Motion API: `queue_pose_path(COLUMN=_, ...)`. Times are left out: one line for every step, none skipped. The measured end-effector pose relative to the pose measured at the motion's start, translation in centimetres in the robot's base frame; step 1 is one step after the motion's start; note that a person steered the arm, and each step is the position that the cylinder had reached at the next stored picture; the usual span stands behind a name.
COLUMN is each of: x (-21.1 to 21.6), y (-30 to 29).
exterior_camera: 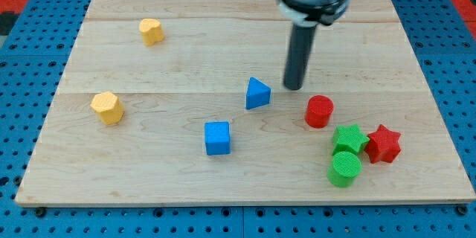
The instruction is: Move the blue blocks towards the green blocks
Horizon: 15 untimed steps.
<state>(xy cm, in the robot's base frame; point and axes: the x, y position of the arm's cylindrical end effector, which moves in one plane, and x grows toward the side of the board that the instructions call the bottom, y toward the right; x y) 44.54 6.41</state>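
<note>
**Hovering by the blue triangle, green pair waiting low on the right**

Standing upright over the wooden board (223, 41), the dark rod is seen coming down from the view's top, and my tip (294, 87) is planted on the wood just to the right of the blue triangular block (257, 93), slightly higher in the view, with a sliver of board seen between them. No jaws are carried here: the tool is a plain rod, and nothing is gripped by it.

The blue cube (217, 137) is found lower and to the left of the triangle, apart from it. Down at the view's lower right the green star block (349, 139) and the green cylinder (344, 169) are packed together, the cylinder just below the star. A red star block (384, 143) is pressed against the green star's right side, and a red cylinder (319, 111) is set between my tip and that cluster. Two yellow blocks are parked far left, one high (151, 31), one at mid-height (108, 107).
</note>
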Motion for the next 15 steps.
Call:
queue_pose_path(x=3.5, y=6.2)
queue_pose_path(x=0.3, y=4.0)
queue_pose_path(x=-7.2, y=1.0)
queue_pose_path(x=-4.6, y=-7.1)
queue_pose_path(x=0.9, y=-5.9)
queue_pose_path(x=2.0, y=3.3)
queue_pose_path(x=-0.1, y=-3.5)
queue_pose_path(x=-2.6, y=1.1)
queue_pose_path(x=2.1, y=6.2)
queue_pose_path(x=4.6, y=5.2)
queue_pose_path(x=0.4, y=-3.8)
queue_pose_path(x=4.7, y=-11.4)
queue_pose_path(x=10.1, y=-7.3)
queue_pose_path(x=9.8, y=-3.5)
queue_pose_path(x=12.2, y=-13.1)
